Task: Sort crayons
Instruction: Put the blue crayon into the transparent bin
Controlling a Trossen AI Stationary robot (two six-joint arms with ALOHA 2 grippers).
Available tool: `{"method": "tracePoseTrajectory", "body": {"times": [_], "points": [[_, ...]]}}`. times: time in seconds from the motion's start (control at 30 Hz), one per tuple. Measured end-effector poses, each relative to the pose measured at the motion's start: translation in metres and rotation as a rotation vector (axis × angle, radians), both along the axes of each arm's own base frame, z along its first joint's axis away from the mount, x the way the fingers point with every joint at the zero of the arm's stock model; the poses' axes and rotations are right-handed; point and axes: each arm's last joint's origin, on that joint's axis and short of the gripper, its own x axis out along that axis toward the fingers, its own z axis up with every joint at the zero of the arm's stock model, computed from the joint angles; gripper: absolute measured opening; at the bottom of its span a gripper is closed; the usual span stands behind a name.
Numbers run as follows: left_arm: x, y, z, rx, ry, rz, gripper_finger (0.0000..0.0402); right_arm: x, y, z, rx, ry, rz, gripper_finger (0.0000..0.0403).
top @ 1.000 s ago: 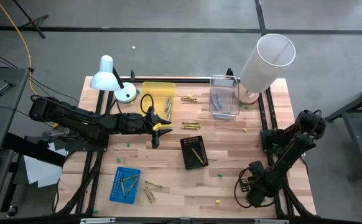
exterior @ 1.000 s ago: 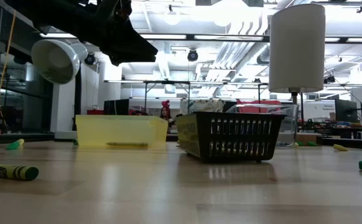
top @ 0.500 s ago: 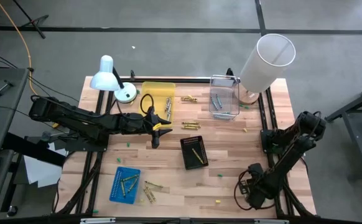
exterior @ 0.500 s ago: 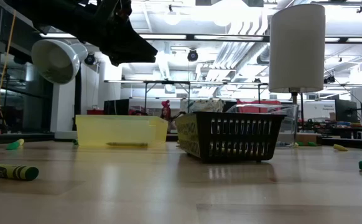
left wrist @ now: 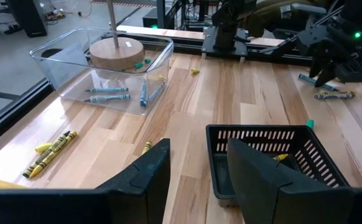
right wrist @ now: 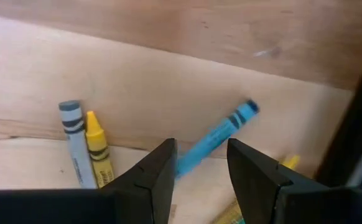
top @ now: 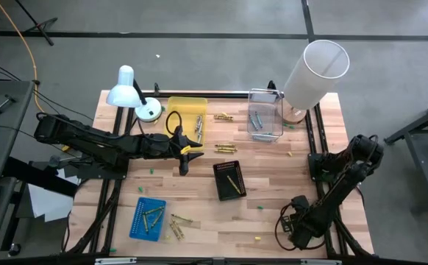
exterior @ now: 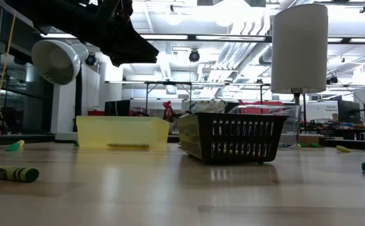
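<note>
Left gripper [top: 184, 163] hangs over the middle of the worktop [top: 273, 191], fingers [left wrist: 150, 177] parted with nothing between them, just at nine o'clock of the black basket [top: 229, 180], which has a yellow crayon [top: 234, 184] lying inside. Right gripper [top: 293, 230] sits low at the worktop's five o'clock corner, fingers [right wrist: 159, 174] apart too and gripping nothing, a blue crayon [right wrist: 215, 138] showing between them on the wood, with a grey crayon [right wrist: 74, 142] and a yellow one [right wrist: 97, 146] touching side by side nearby. Crayons are spread about: several in the clear bin [top: 265, 115] at one o'clock, some in the yellow tray [top: 187, 116] at eleven, more on the blue tray [top: 147, 218] at seven, loose ones [top: 179, 223] just beside it.
</note>
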Motion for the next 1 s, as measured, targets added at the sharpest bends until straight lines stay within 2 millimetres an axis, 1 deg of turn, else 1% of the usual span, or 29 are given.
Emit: {"method": "tracePoseTrajectory", "body": {"times": [0.13,0.5,0.6,0.67,0.77,0.8,0.93,1.0], "points": [[0.0,0.0,-0.0001,0.0,0.001,0.0,0.0145,0.0021,0.0028,-0.0085,-0.012,0.014,0.026,0.0141],[0.0,0.0001,-0.0001,0.001,0.001,0.0,0.0145,0.005,-0.0008,-0.0083,-0.032,-0.006,0.046,0.0139],[0.0,0.0001,-0.0001,0.001,0.001,0.0,0.0145,0.0074,-0.0028,-0.0085,-0.031,-0.003,0.064,0.0116],[0.0,0.0,-0.0001,0.001,0.001,0.0,0.0145,0.0085,-0.0035,-0.0086,-0.033,-0.007,0.072,0.0084],[0.0,0.0,-0.0001,0.001,0.001,0.0,0.0145,0.0087,-0.0043,-0.0087,-0.041,-0.009,0.086,0.0023],[0.0,0.0,-0.0001,0.001,0.002,0.0,0.0145,0.0085,-0.0046,-0.0088,-0.042,-0.009,0.096,0.0013],[0.0,0.0001,-0.0001,0.002,0.002,0.0,0.0145,0.0082,-0.0051,-0.0087,-0.047,-0.005,0.1,0.0023],[0.0,0.0,-0.0001,0.002,0.002,0.0,0.0145,0.0081,-0.0053,-0.0087,-0.048,-0.004,0.102,0.0016]]}}
